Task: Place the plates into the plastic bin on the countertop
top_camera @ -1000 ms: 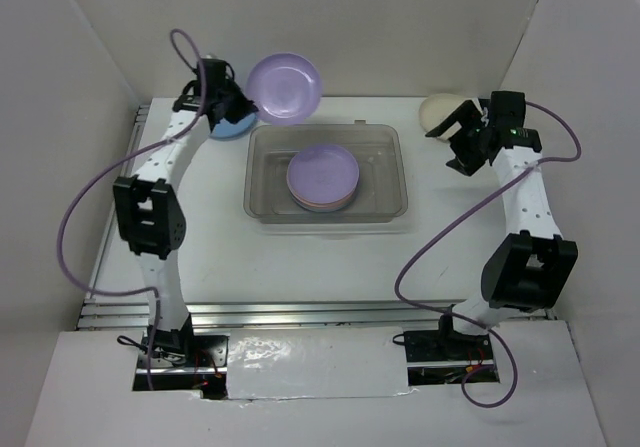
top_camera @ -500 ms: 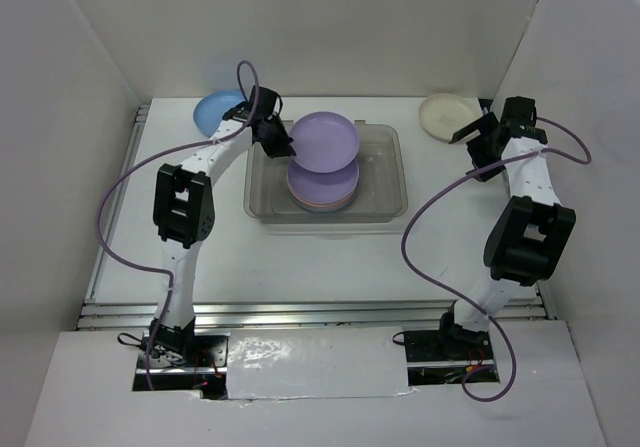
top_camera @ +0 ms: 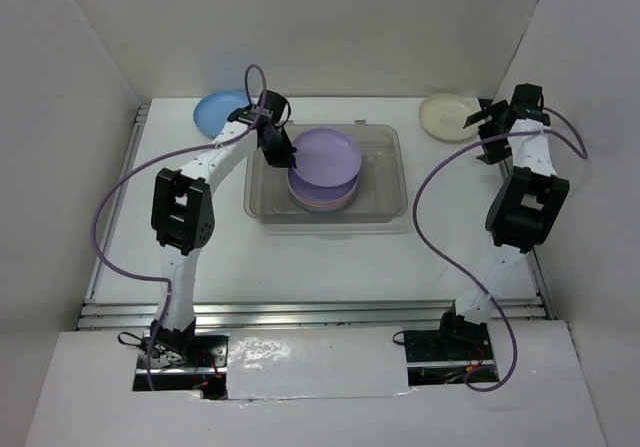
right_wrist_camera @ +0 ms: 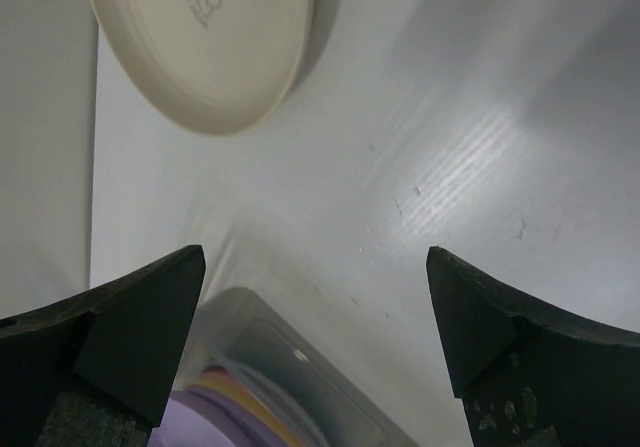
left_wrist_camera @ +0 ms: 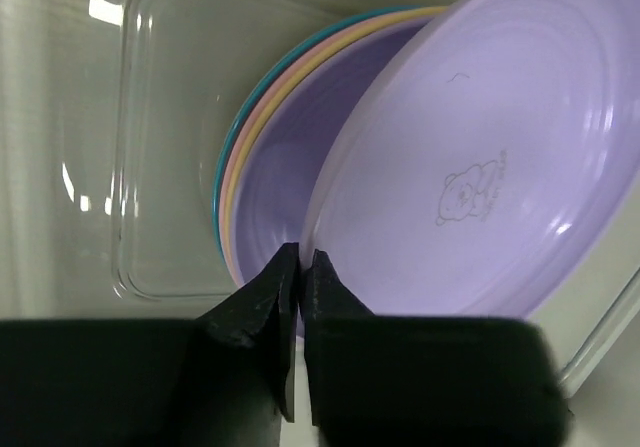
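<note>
My left gripper (top_camera: 285, 152) (left_wrist_camera: 300, 257) is shut on the rim of a lavender plate (top_camera: 330, 153) (left_wrist_camera: 480, 167). It holds the plate tilted over the plastic bin (top_camera: 398, 182) (left_wrist_camera: 140, 167). A stack of plates (top_camera: 318, 199) (left_wrist_camera: 262, 182) lies in the bin, with teal, pink and yellow rims and a lavender one on top. A blue plate (top_camera: 217, 110) lies on the countertop (top_camera: 320, 257) at the back left. A cream plate (top_camera: 446, 117) (right_wrist_camera: 200, 37) lies at the back right. My right gripper (top_camera: 482, 132) (right_wrist_camera: 313, 257) is open and empty just right of it.
White walls close in the countertop at the back and both sides. A metal rail (top_camera: 310, 312) runs along its front edge. In the right wrist view a corner of the bin (right_wrist_camera: 290, 352) shows below the fingers.
My left gripper has carried the lavender plate from behind the bin's back left corner to over the stack and lowered it. My right gripper has moved off the cream plate toward the back right.
</note>
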Robot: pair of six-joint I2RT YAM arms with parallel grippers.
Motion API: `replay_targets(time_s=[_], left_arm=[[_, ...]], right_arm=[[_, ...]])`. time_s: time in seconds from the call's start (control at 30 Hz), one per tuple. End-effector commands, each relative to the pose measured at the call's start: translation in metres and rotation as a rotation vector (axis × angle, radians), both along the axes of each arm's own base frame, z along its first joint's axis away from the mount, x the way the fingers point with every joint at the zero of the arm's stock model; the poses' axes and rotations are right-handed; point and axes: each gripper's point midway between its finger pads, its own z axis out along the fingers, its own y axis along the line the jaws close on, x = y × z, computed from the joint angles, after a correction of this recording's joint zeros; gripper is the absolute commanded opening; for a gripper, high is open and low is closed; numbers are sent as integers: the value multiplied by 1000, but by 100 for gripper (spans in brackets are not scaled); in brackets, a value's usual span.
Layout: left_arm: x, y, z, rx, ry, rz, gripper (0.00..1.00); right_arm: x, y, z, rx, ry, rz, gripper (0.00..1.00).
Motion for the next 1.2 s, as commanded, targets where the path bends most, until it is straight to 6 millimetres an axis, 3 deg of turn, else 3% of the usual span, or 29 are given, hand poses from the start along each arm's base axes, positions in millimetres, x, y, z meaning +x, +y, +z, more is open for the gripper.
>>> replay_targets(time_s=[0.0,0.03,0.07,0.1,0.13,0.17,0.2,0.37,0.43,0.6,0.7,0.8,0.83,0.9,0.93,1.0,1.07,1.17], left_arm=[[-12,-2,29,0,-32,-19,19],[-16,-1,29,10,-26,-20,36],[-17,1,31,25,-36,-20,44],[-24,4,29,41,-11,-17,51],[-27,4,39,34,-30,-21,70],[-30,3,44,28,-42,-23,99],[-30,10,42,55,-48,-5,99],[-43,21,76,72,-97,12,99],[-50,23,94,82,-128,12,99],[-60,36,126,131,-189,17,99],[-68,50,135,177,-203,30,99],[-74,70,136,214,-213,63,99],[-75,81,129,226,-197,84,99],[-76,98,135,215,-212,122,99],[-79,102,128,218,-198,118,99],[-82,112,137,204,-230,136,99],[-87,116,131,211,-223,130,99],[-92,124,130,215,-217,138,99]], right_arm=[[29,-15,9,-1,-58,-36,100],[37,-15,-8,17,-40,-31,100],[47,-18,3,9,-62,-31,100],[52,-19,0,11,-55,-32,100],[57,-21,-16,21,-29,-36,100],[65,-23,-8,20,-59,-32,100],[69,-23,-12,27,-58,-27,100],[86,-15,-34,57,-50,-17,100],[82,-8,-57,77,19,-22,100],[79,-6,-83,69,77,-54,98],[77,-5,-96,65,109,-64,90],[75,-5,-106,74,138,-83,71],[74,-6,-110,67,148,-93,71],[72,-8,-112,62,159,-115,74],[72,-6,-116,71,147,-110,76],[75,-6,-103,71,99,-116,80],[74,-3,-108,88,63,-117,82],[77,-7,-97,96,47,-153,82]])
